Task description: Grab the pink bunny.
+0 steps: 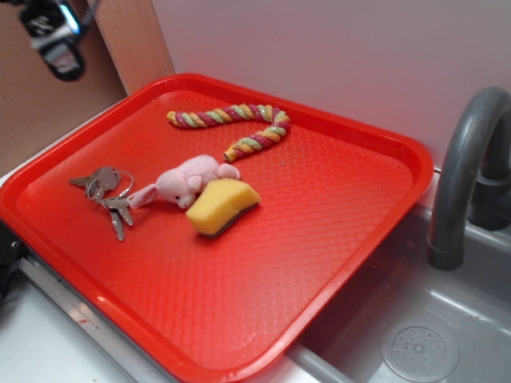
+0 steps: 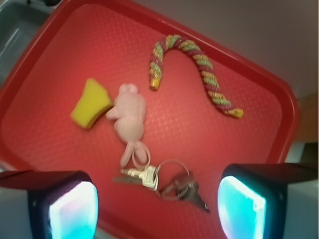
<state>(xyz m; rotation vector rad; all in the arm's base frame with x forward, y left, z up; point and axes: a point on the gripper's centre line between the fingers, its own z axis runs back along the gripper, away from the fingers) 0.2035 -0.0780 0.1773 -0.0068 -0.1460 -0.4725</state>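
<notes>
The pink bunny (image 1: 185,182) lies on its side in the middle of the red tray (image 1: 335,263), its head against a yellow wedge sponge (image 1: 223,207). In the wrist view the pink bunny (image 2: 130,113) lies above the keys, ears pointing toward me. My gripper (image 1: 56,36) hangs high at the far left corner, well above the tray and apart from the bunny. In the wrist view the gripper (image 2: 157,211) is open and empty, its two lit fingertips (image 2: 75,211) wide apart.
A bunch of keys (image 1: 108,194) lies left of the bunny, below and right of it in the wrist view (image 2: 162,181). A pink-yellow-green twisted rope (image 1: 235,125) lies at the tray's back. A grey faucet (image 1: 463,175) and sink basin (image 1: 419,347) are at the right.
</notes>
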